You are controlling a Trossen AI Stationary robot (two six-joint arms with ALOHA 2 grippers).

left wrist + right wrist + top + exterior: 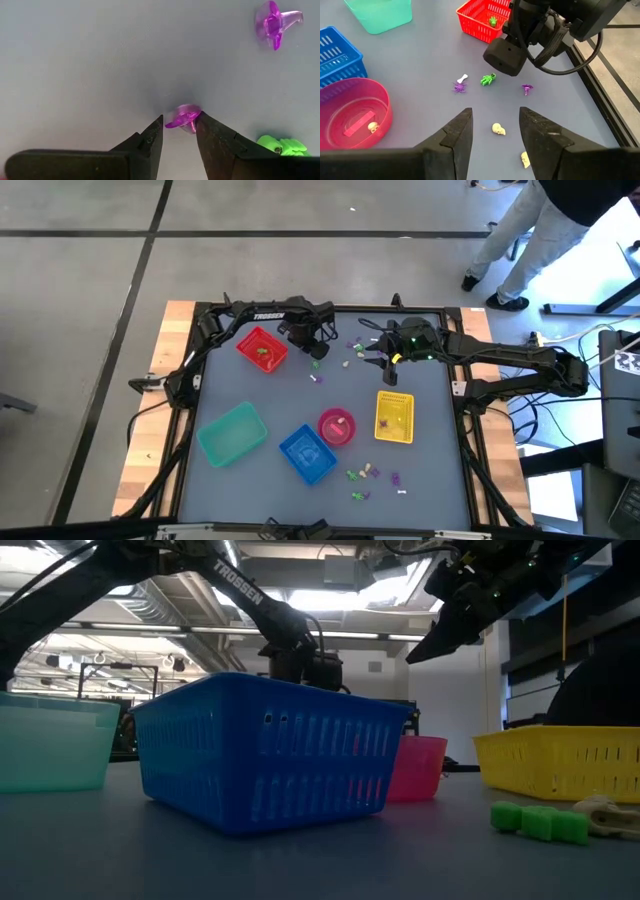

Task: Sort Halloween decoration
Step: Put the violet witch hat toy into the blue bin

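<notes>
Small purple, green, white and cream trinkets lie scattered on the grey table, some near the far edge (352, 352) and some near the near edge (372, 474). My left gripper (318, 348) is low beside the red basket (262, 348), part open around a purple trinket (182, 119). Close by lie another purple trinket (276, 22) and a green one (283, 146). My right gripper (495, 124) hangs open above the table, raised high in the low view (447, 625). A cream skull (498, 129) lies on the table below its gap, and a second cream piece (525, 159) lies nearby. My left gripper has its two fingertips either side of the purple trinket (175, 121), not yet closed on it, coming from above and pointing down. The trinket sits at the very ends of the fingers, close to the table. Whether it is lifted clear, I cannot tell.
The teal basket (232, 432), blue basket (307, 452), pink bowl (336, 426) and yellow basket (394, 418) stand in the table's near half. The red basket holds a green trinket (492, 21). The pink bowl holds a pink strip and a cream piece (371, 127). A person (530, 230) stands beyond the far right corner.
</notes>
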